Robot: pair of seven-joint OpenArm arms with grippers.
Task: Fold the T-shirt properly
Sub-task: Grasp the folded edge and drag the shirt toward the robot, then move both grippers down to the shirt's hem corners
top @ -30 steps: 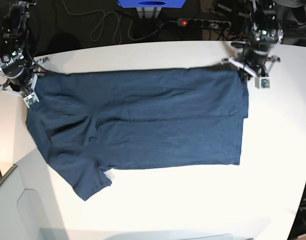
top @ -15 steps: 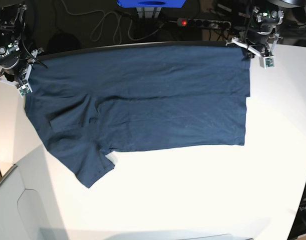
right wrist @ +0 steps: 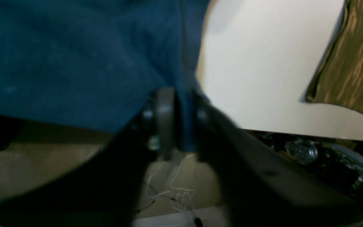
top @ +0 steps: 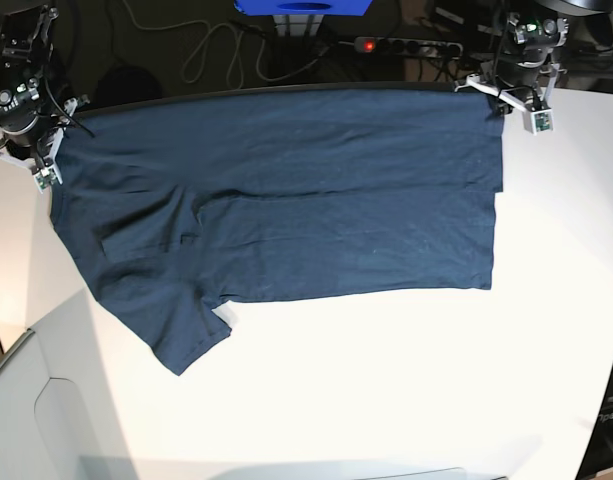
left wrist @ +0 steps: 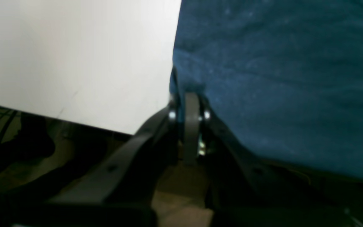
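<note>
The dark navy T-shirt [top: 286, 200] lies spread flat on the white table [top: 386, 380], its far edge along the table's far rim and one sleeve trailing at front left. My left gripper [top: 498, 98] is at the far right corner. In the left wrist view it [left wrist: 189, 107] is shut on the T-shirt [left wrist: 279, 78] at its edge. My right gripper [top: 52, 152] is at the far left corner. In the right wrist view its [right wrist: 184, 110] jaws stand slightly apart, with a strip of the T-shirt [right wrist: 58, 56] still between them.
Behind the table's far edge lie a power strip [top: 406, 45] with a red light, loose cables [top: 206, 50] and a blue box [top: 304, 8]. An olive patterned cloth [right wrist: 354, 63] hangs beyond the table's side. A grey panel [top: 36, 420] sits at front left.
Over the last second both grippers drew the shirt's far edge back to the table's far rim, spreading it wider. The right gripper's jaws have since parted. The left gripper stays clamped.
</note>
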